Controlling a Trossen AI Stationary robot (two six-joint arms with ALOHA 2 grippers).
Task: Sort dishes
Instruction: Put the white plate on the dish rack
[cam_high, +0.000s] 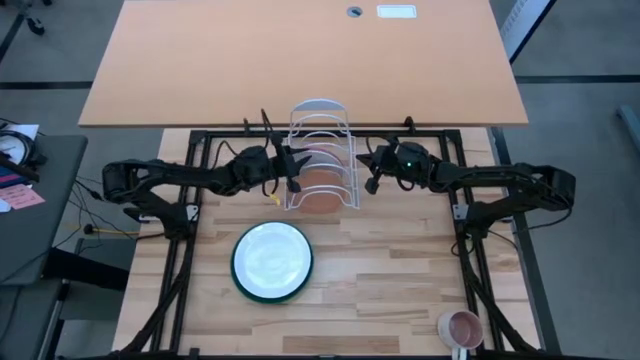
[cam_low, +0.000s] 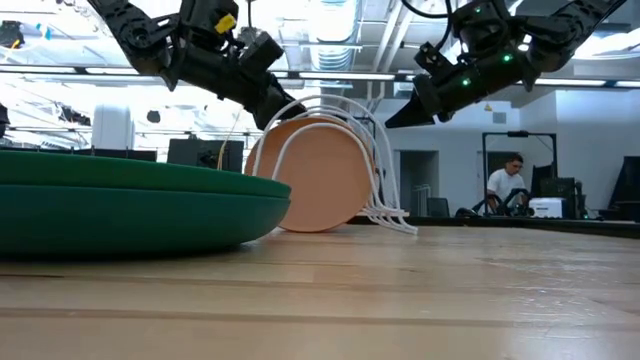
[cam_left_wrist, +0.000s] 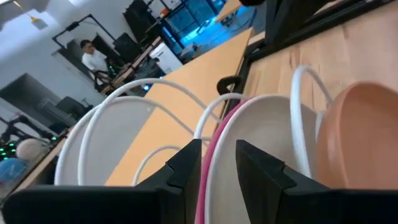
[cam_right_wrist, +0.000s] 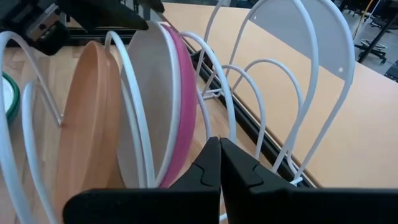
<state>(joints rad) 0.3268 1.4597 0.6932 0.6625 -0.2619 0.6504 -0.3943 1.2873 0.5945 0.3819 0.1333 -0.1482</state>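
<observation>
On my left, the left gripper hangs at the left side of the white wire rack, its fingers parted a little with the rim of the magenta-pink plate running up between them — I cannot tell whether they actually pinch it. That plate stands upright in the rack, and just beside it, in the next slot toward the front, stands the terracotta plate, also upright. In front of the rack, nearer me on the wooden table, a dark green plate with a white inside lies flat on another dark green plate, well apart from both arms. On the right, the right gripper hovers at the rack's right side, jaws pressed together and holding nothing — the pink plate's edge sits just past its tips
</observation>
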